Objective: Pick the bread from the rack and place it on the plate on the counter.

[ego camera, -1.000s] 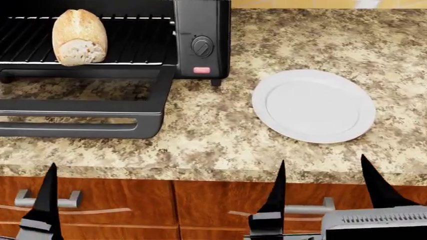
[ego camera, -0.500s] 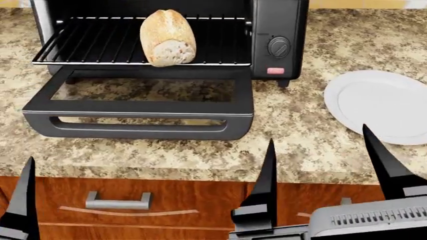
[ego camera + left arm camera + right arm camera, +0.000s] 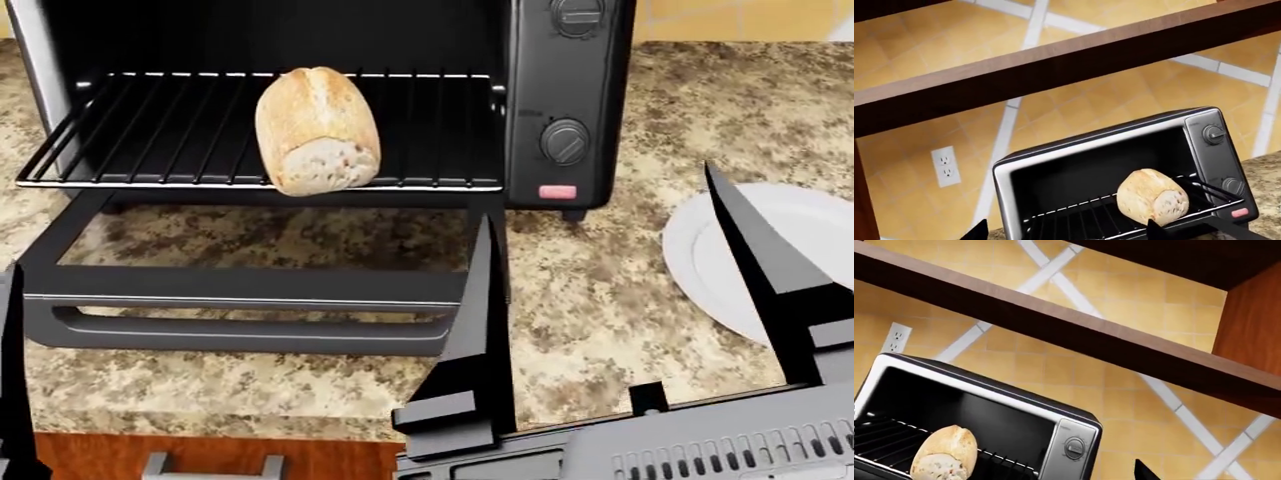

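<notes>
Bread [image 3: 316, 129] lies on the rack [image 3: 160, 140] of the open toaster oven [image 3: 567, 100], untouched, so we judge the reach is the step in hand. Our right hand [image 3: 607, 300] hangs over the near bench [image 3: 601, 300] with fingers spread and empty; of the left hand only a fingertip shows, so we cannot tell. The loaf's long axis runs near to far, pale cut end facing us, so we should bring the spread fingers in low over the dropped door [image 3: 254, 300], straddle the crust across its width, then carry it right to the plate [image 3: 707, 255].

No legible text, brand, number or sign is found in any view. The toaster oven [image 3: 567, 90] carries two plain knobs [image 3: 565, 141] with faint marks around them, too small to read, and below these, at 6 o'clock, a small red tag [image 3: 558, 192] whose face reads blank.
</notes>
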